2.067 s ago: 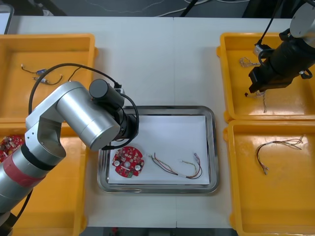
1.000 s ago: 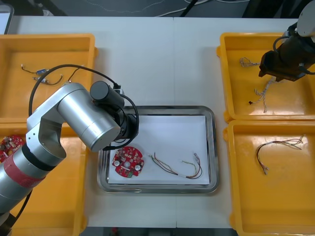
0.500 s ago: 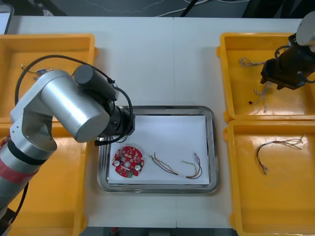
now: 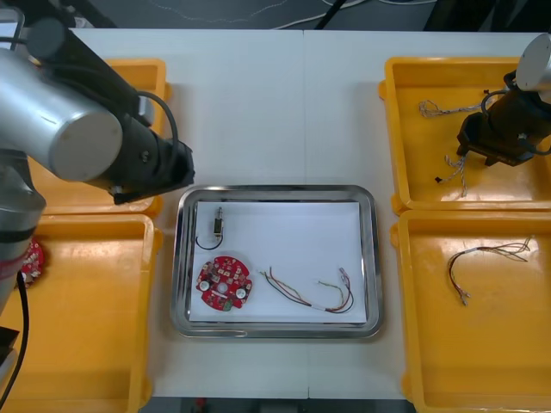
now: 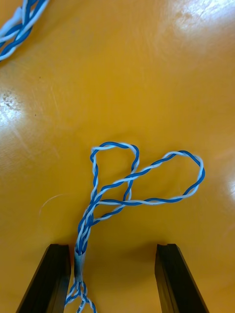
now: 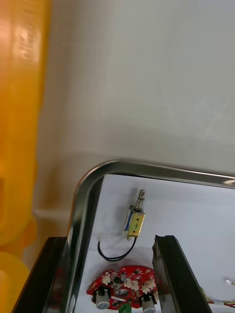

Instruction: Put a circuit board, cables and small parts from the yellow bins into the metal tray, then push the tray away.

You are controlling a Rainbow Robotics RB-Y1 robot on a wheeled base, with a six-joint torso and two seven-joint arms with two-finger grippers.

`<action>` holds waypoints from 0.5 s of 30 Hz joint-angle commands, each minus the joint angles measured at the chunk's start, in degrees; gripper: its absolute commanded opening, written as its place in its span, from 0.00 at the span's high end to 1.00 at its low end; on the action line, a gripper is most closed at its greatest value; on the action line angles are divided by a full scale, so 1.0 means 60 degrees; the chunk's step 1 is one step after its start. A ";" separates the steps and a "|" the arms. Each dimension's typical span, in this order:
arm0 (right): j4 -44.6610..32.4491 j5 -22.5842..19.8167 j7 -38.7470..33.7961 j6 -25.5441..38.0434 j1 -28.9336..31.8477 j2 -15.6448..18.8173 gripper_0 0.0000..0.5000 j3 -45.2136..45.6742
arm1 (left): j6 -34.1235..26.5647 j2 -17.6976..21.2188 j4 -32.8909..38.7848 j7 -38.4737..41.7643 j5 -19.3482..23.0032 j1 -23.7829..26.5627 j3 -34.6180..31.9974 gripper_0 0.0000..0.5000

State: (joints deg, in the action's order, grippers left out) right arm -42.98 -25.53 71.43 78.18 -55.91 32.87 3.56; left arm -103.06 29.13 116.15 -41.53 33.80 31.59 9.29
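- Shiny rectangular metal tray (image 4: 275, 190) sits mid-table; the left gripper (image 6: 110, 238) hangs over its left rim, black fingers spread, empty.
- Inside: a small metal part (image 4: 219, 225) with a black lead, a round red circuit board (image 4: 225, 281), a red and yellow cable (image 4: 310, 292).
- The right gripper (image 5: 112, 246), fingers spread, is down at a twisted blue and white cable (image 5: 132, 188) in the far right yellow bin (image 4: 385, 138); that cable and the push seemingly remain.

The tray (image 4: 375, 258) has a shiny, mirror-bright metal rim and a matt white inside. The bins (image 4: 86, 344) are glossy yellow plastic, lightly scuffed. The table (image 4: 275, 112) is smooth and matt. The left arm (image 4: 52, 120) looks like satin silver metal.
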 commanded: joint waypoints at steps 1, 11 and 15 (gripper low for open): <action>-0.0088 0.0051 0.0020 -0.0095 -0.0379 -0.0058 0.00 0.0052 | -0.0695 0.0375 0.0359 -0.0974 0.0592 0.0712 -0.1592 0.00; -0.0073 -0.0022 0.0005 -0.0153 -0.0379 -0.0190 0.00 -0.0285 | -0.1091 0.0624 0.0096 -0.2732 0.0782 0.0756 -0.2954 0.00; -0.0073 -0.0022 0.0034 -0.0183 -0.0335 -0.0204 0.19 -0.0314 | -0.1091 0.0624 -0.0007 -0.3464 0.0592 0.0756 -0.3159 0.00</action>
State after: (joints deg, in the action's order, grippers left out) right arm -42.97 -25.57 71.43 77.70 -55.96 32.26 3.10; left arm -109.09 30.84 115.94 -59.74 38.31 33.79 -7.61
